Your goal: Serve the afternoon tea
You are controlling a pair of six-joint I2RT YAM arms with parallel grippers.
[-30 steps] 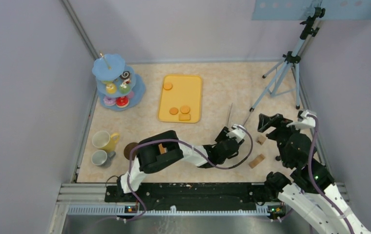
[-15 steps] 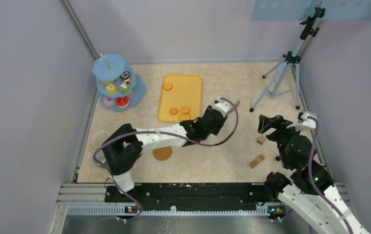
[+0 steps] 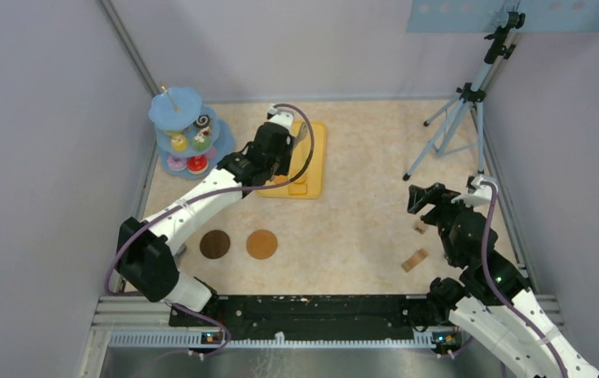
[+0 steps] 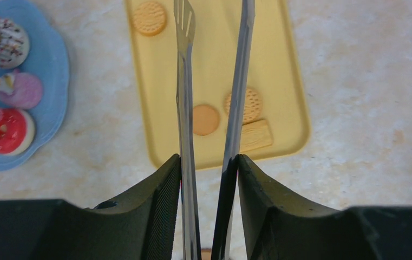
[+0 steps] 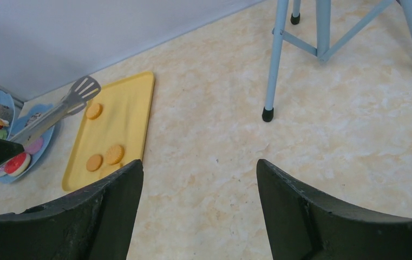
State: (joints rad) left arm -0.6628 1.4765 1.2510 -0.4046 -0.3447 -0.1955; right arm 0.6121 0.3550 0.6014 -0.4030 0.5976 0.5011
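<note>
Now left gripper (image 4: 208, 165) has swung tongs (image 4: 183, 108) over tray (image 4: 279, 65).

Lab test cell: plain walls (image 3: 44, 118), camera tripod (image 3: 469, 102).

A pair of long metal tongs (image 4: 184, 81) hangs over the yellow tray (image 4: 271, 81), its two slotted blades a little apart and pointing to the far side. The tray lies on the pale marbled table (image 3: 359, 228), left of middle and towards the far edge. Just left of it stands a blue three-tier stand (image 3: 186, 106), close to the left wall. At the far right a light-blue tripod (image 3: 469, 96) has its feet on the table, with a blue perforated panel (image 3: 453, 14) above it. Two small wooden blocks sit near right, one (image 3: 415, 260) nearer, one (image 3: 419, 228) just beyond.
</note>
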